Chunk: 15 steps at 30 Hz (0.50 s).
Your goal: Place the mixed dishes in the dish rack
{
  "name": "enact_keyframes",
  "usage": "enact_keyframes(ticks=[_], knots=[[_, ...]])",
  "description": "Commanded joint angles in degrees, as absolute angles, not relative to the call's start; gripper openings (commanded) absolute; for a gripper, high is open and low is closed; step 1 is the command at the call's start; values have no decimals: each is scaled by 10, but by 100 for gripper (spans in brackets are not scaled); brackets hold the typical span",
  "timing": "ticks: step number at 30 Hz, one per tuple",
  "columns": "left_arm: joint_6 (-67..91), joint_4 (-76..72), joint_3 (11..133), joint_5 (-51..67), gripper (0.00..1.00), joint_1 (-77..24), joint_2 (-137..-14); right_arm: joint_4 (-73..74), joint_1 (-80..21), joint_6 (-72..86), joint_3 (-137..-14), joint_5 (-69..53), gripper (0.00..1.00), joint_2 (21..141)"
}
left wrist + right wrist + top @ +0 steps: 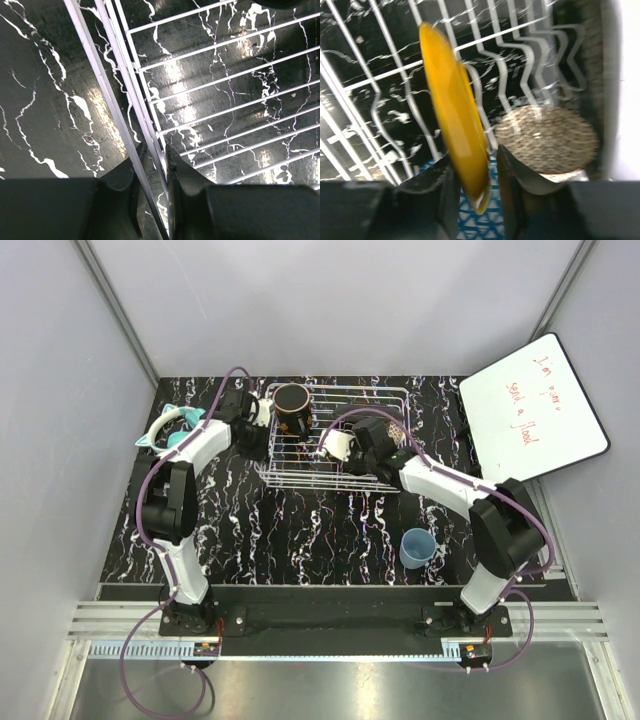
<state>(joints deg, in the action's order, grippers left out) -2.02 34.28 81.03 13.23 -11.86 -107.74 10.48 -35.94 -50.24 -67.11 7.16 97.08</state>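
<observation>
White wire dish rack [345, 390] at 12 o'clock of black marbled worktop [300, 530]. Left fingers [122, 185] nearly closed on rack rim wire, 9 o'clock side. Right fingers [432, 195] slightly apart around yellow round plate [455, 115] standing on edge in rack; firm hold or not, cannot tell. Dark cylindrical mug [291, 408] in rack at 11 o'clock. Light-blue cup [418, 547] on worktop, 5 o'clock from rack.

The left claw [153, 154] pinches the dish rack [225, 78] by its rim wires, its dark fingers either side, over the black marbled table [40, 100].
</observation>
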Motion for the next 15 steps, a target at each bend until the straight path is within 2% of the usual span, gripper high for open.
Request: enact_keyframes(ticks=[1, 4, 6, 7, 10, 11, 15], knots=[[-58, 335, 857, 169, 20, -133, -1052, 132, -375, -459, -666, 98, 45, 982], [-57, 335, 860, 166, 20, -134, -1050, 134, -381, -451, -670, 108, 48, 983], [-61, 336, 859, 163, 20, -134, -1047, 135, -383, -444, -674, 118, 57, 981], [-63, 336, 858, 159, 20, -134, -1045, 135, -386, -439, -677, 131, 59, 978], [-75, 336, 857, 149, 20, -134, -1036, 151, -388, -425, -680, 147, 78, 960], [-77, 337, 858, 144, 20, -134, -1034, 157, -389, -422, -680, 152, 99, 944], [-101, 352, 874, 133, 20, -134, -1027, 195, -397, -398, -678, 181, 100, 894]])
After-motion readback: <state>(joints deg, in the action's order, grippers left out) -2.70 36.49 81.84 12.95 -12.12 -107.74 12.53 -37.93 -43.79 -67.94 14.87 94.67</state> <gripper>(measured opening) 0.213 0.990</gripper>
